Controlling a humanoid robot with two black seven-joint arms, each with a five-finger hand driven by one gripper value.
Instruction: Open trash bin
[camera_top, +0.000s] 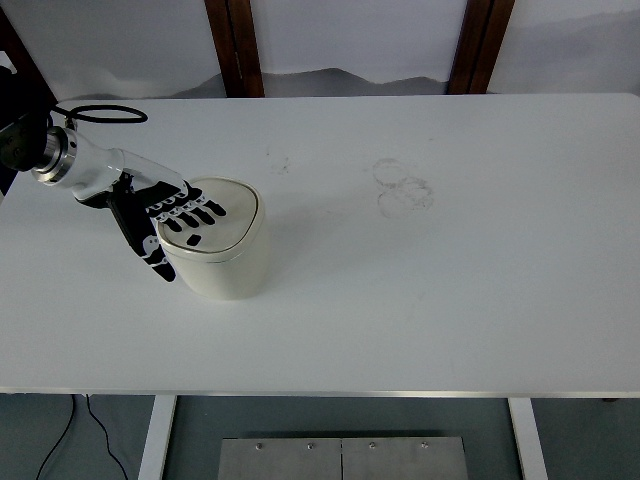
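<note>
Just left of the table's middle stands the trash bin (218, 250), a small cream-white container with rounded corners, upright on the white table (450, 300). Its lid (220, 222) sits flat and closed on top, with a small dark mark on the near-left part of its surface. The left hand (165, 215) lies over the lid's left side, palm down, its black-and-white fingers (200, 212) stretched out flat and slightly spread across the lid, pointing right. They grasp nothing; they appear to rest on the lid, though contact cannot be confirmed from this height. The thumb (155, 258) hangs down along the bin's left wall, just beside it. Behind the hand, a white forearm section and a metal wrist ring lead back to the left edge of the picture, where a black cable loop (100, 114) hangs from the arm over the far-left part of the table. Farther right, past the table's middle toward the far side, faint ring-shaped stains (402, 187) mark the tabletop, well apart from the bin. Beyond the table's far edge, two dark wooden posts (235, 45) stand against a pale wall.
</note>
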